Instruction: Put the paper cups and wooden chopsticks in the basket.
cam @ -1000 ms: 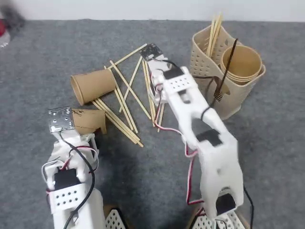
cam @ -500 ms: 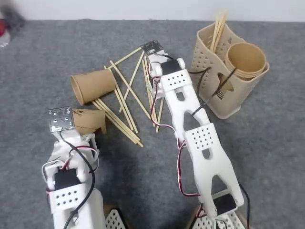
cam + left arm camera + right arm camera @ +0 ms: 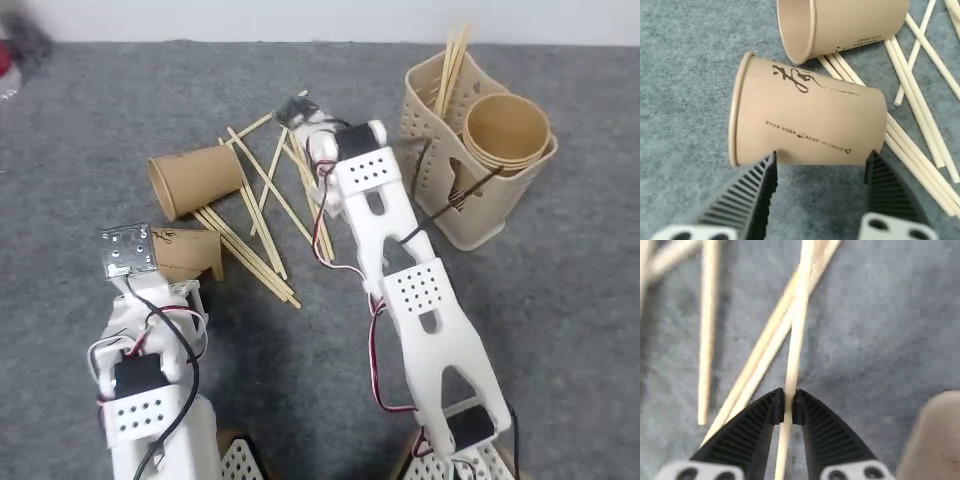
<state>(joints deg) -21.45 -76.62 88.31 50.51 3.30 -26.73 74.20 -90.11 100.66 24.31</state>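
**Operator:** What does the right claw hold?

**Inspector:** Your right claw [image 3: 788, 407] is closed narrow on one chopstick [image 3: 796, 330], pinched at the very fingertips. In the high view it sits at the 12 o'clock end of the loose chopsticks [image 3: 250, 240]. The basket [image 3: 425, 120] is near, toward 3 o'clock from the claw.

**Operator:** Which way does that stick lie?

**Inspector:** Its long axis runs straight out along the claw's own line, with most of its length ahead of the fingers, crossing two others at a shallow angle. From above I judge it to run from 11 to 5 o'clock. I cannot pick it out of the pile with certainty.

**Operator:** How should I proceed?

**Inspector:** Raise it straight up until it is free of the pile. A tip-only hold lets a long stick swivel, so go slowly. Then stand it upright over the basket's 10 o'clock compartment, where sticks already stand, not the one holding stacked cups.

**Operator:** And the left?

**Inspector:** Your left claw [image 3: 821, 159] is spread wide, with both fingertips at one long side of the near cup [image 3: 805, 125], at 8 o'clock on the surface [image 3: 560, 330]. I cannot tell whether the fingers touch it. The near cup lies on its side, just beside the second cup [image 3: 850, 22], whose mouth faces 9 o'clock.
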